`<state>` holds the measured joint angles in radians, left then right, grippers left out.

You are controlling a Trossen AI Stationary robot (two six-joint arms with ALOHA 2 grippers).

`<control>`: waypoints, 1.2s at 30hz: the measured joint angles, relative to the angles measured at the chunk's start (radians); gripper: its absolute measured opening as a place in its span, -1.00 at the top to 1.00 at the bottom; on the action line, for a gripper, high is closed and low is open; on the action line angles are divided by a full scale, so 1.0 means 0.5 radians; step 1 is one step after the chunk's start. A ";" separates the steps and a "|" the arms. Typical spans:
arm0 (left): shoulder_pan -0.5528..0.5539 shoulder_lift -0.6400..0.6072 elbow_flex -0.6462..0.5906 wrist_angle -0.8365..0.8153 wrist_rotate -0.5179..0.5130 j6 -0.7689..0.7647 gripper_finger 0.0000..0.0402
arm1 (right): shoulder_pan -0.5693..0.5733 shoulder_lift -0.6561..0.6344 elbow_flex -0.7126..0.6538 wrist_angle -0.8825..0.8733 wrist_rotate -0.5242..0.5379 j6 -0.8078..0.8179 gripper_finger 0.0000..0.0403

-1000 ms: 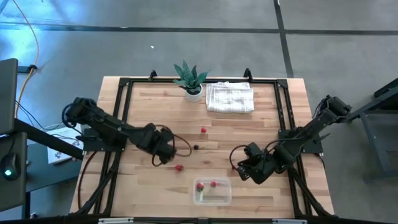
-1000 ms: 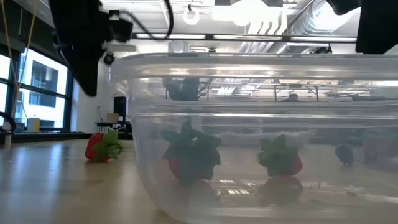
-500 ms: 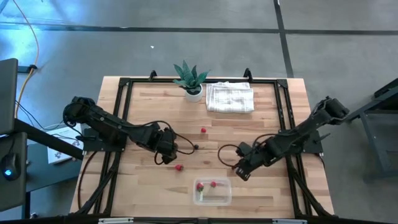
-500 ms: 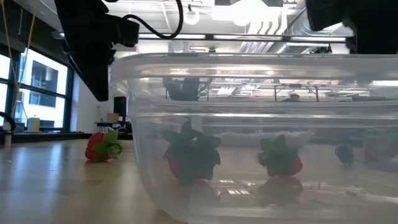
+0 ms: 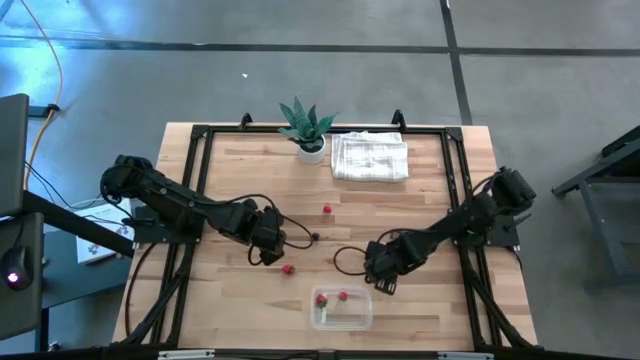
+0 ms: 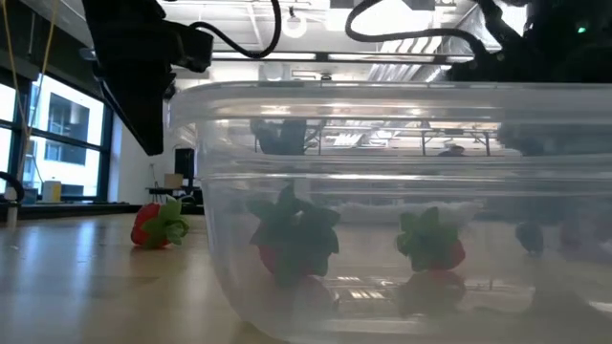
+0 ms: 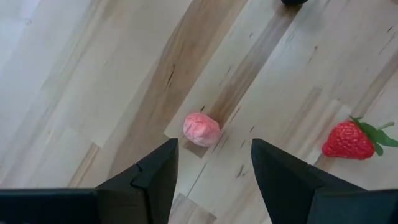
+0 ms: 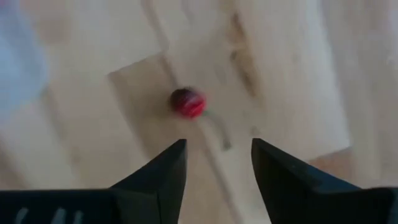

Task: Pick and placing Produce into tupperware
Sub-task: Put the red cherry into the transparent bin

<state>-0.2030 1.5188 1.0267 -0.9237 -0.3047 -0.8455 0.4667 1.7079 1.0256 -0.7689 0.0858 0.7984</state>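
Observation:
The clear tupperware (image 5: 341, 308) stands near the table's front edge with two strawberries (image 5: 321, 298) (image 6: 292, 239) resting on its floor. Loose produce lies on the wood: a strawberry (image 5: 288, 268) (image 7: 348, 140), a pink piece (image 7: 201, 129), a red piece (image 5: 327, 209), a dark piece (image 5: 315, 237), and a small red round piece (image 8: 188, 102). My left gripper (image 7: 214, 171) hangs open just above the pink piece, pointing steeply down. To the right of the tupperware's far side, my right gripper (image 8: 217, 162) is open above the small red round piece, pointing down.
A potted green plant (image 5: 305, 128) and a folded white cloth (image 5: 370, 157) sit at the table's far edge. A black frame (image 5: 200, 140) runs along the table's sides. A strawberry and a dark piece lie between the two grippers.
My right gripper has gone toward the table's left edge and downward, nearer the tupperware's far right corner, and its wrist has rolled. My left arm has shifted slightly. The produce and the tupperware have stayed where they were.

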 joint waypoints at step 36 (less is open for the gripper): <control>0.000 -0.014 0.000 0.039 0.001 -0.031 0.05 | -0.011 0.006 -0.279 0.439 -0.076 -0.196 0.52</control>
<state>-0.2029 1.5120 1.0267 -0.9043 -0.3042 -0.8608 0.4610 1.7111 0.8860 -0.5495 0.0477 0.7005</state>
